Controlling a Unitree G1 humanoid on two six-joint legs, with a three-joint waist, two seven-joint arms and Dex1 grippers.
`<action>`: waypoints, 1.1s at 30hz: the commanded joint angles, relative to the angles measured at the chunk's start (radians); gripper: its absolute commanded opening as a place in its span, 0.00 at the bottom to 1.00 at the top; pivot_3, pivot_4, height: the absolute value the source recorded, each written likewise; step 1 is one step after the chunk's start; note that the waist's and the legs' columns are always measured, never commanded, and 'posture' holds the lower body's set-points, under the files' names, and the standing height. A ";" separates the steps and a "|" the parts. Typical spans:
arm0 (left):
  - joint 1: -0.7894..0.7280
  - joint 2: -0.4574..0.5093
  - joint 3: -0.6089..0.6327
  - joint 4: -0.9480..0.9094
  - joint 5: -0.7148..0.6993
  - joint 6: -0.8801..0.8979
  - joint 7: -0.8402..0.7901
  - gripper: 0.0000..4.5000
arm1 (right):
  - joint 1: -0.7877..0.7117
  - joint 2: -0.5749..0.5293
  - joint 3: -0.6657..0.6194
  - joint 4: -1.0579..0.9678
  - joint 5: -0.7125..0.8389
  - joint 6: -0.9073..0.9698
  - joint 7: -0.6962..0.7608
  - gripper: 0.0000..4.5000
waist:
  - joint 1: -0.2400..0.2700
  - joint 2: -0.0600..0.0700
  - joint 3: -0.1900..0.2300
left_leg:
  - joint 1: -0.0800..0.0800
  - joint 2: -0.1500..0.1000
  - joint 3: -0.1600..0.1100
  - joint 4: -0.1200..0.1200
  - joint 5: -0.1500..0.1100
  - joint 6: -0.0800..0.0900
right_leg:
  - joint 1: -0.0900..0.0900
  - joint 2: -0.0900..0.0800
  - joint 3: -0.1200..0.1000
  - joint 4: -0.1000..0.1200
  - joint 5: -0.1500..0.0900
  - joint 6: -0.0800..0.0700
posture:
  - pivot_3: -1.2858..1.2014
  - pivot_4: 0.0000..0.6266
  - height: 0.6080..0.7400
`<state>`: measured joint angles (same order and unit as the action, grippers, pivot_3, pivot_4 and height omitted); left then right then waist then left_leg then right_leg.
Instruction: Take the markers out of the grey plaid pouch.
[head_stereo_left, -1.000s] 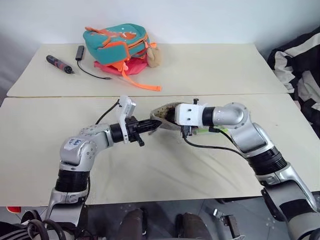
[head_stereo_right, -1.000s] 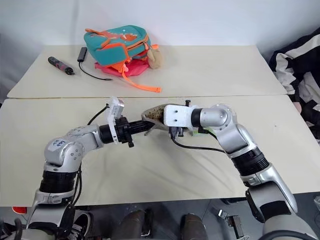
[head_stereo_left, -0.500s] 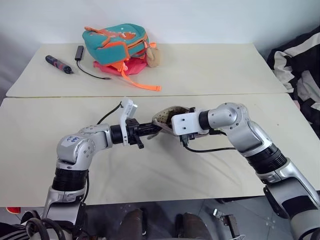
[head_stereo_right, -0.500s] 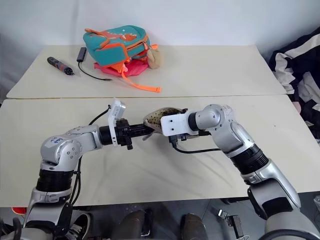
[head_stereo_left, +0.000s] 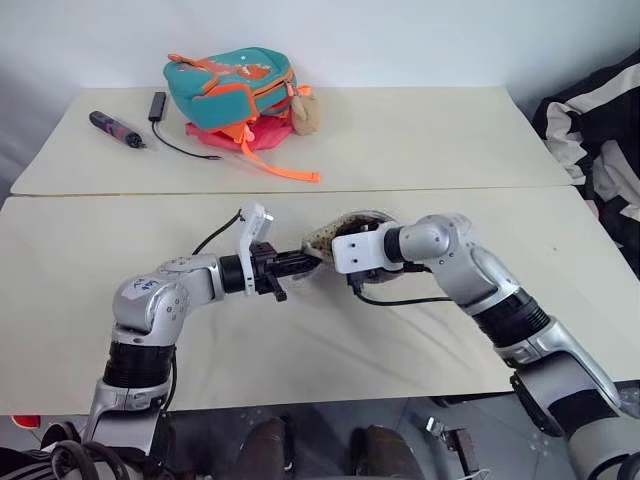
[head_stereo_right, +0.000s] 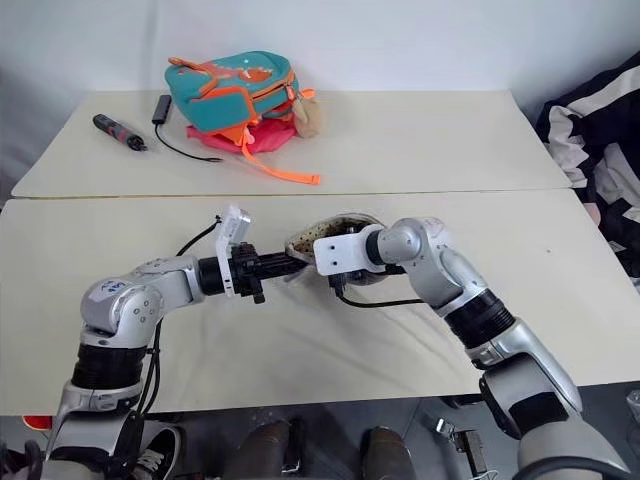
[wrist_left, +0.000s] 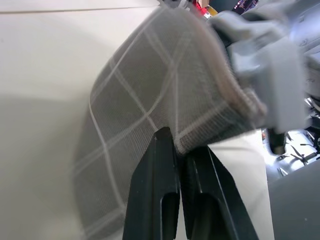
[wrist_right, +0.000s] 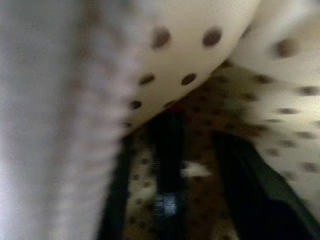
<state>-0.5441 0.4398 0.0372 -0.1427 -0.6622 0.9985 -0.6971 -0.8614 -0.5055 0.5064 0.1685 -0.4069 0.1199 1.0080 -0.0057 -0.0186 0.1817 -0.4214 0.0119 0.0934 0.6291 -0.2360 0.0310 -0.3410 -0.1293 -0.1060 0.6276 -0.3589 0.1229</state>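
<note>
Your left gripper (wrist_left: 176, 150) has its two black fingers pressed together on the edge of the grey plaid pouch (wrist_left: 150, 100), pinching the fabric at the rim of the mouth and holding that side up off the near table (head_stereo_left: 300, 400). The pouch sits mid-table between your two arms, its mouth gaping toward your right side. Your right gripper (wrist_right: 200, 165) is already pushed into that mouth: in its wrist view its dark fingers (wrist_right: 250, 190) stand apart among beige lining with dark dots. A slim dark stick lies between them, running roughly along the way the gripper points; it may be one of the markers, but you cannot tell for sure, nor whether the fingers touch it. So what you want lies straight ahead of the right gripper, deeper in the pouch, with its long axis in line with the fingers, and the right arm is plainly the one to draw it out while the left keeps the mouth open. Something green, likely a marker, already lies out on the table, hidden now under your right arm. No label or readable writing shows on the pouch; there is a scrawl on your left arm, too small to read. On the far table the teal-and-orange backpack (head_stereo_left: 235, 85) and the black-and-red tool (head_stereo_left: 118, 128) lie well apart from all this.
</note>
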 joint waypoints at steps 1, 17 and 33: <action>-0.024 -0.004 0.028 -0.039 -0.039 -0.006 -0.006 0.00 | -0.026 0.005 0.001 0.053 -0.045 0.000 -0.041 0.58 | 0.000 0.000 0.000 | 0.000 0.000 0.000 0.000 0.000 0.000 | 0.000 0.000 0.000 0.000 0.000 0.000 | 0.52 0.24 1.00; -0.012 -0.023 0.039 -0.049 -0.039 -0.008 0.026 0.00 | -0.009 0.035 -0.040 0.080 -0.024 0.003 -0.121 0.12 | -0.001 0.000 0.000 | 0.000 0.000 0.000 0.000 0.000 0.000 | 0.000 0.000 0.000 0.000 0.000 0.000 | 0.52 0.24 1.00; -0.022 0.055 0.010 0.100 0.137 -0.264 -0.004 0.00 | 0.148 -0.017 -0.277 -0.222 0.396 0.061 0.048 0.12 | 0.002 0.000 0.000 | 0.000 0.000 0.000 -0.001 0.000 0.000 | 0.000 0.000 0.000 0.000 0.000 0.000 | 0.52 0.24 1.00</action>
<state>-0.5514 0.4803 0.0105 -0.0593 -0.5501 0.7686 -0.7200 -0.7127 -0.5016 0.2757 0.0039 -0.0556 0.1851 1.0391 -0.0038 -0.0186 0.1817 -0.4213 0.0120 0.0936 0.6281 -0.2362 0.0309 -0.3411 -0.1298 -0.1062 0.6272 -0.3589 0.1229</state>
